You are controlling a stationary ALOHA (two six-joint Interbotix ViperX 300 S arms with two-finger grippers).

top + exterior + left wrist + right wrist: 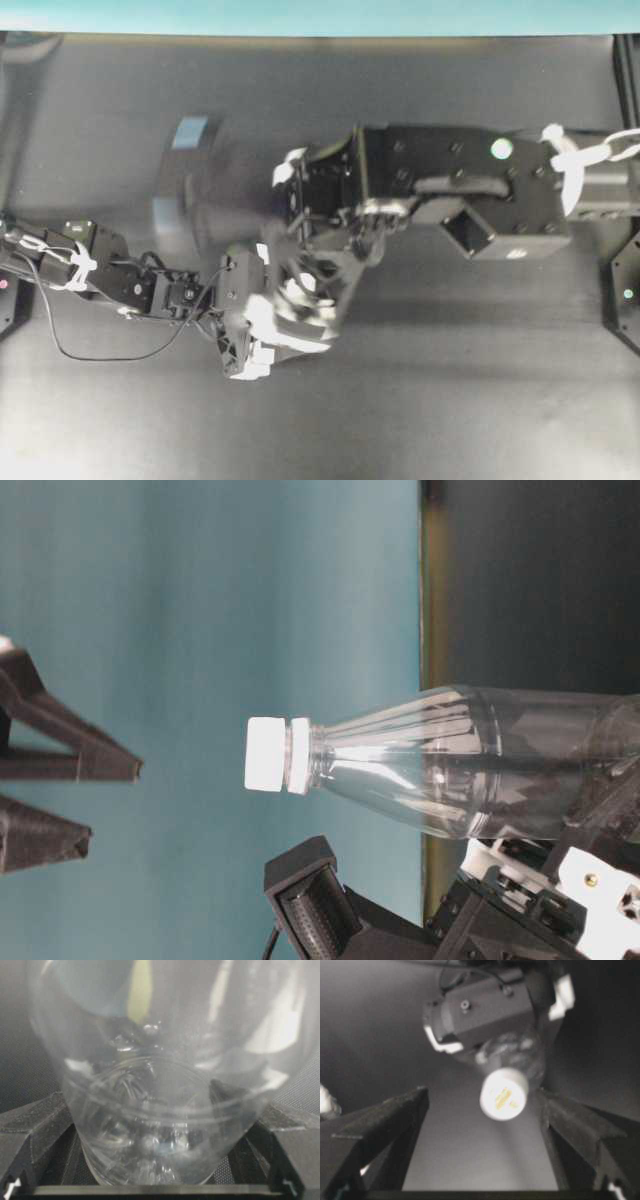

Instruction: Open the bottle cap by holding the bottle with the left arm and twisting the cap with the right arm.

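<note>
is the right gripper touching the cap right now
Apart. In the right wrist view the cap sits between the open right gripper jaws, with clear space on both sides; the table-level view also shows a gap.

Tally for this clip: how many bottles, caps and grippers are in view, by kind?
Bottle: 1
Bottle cap: 1, white, on the neck
Grippers: 2, left gripper around the bottle body, right gripper open, clear of the cap
Total: 4
</note>
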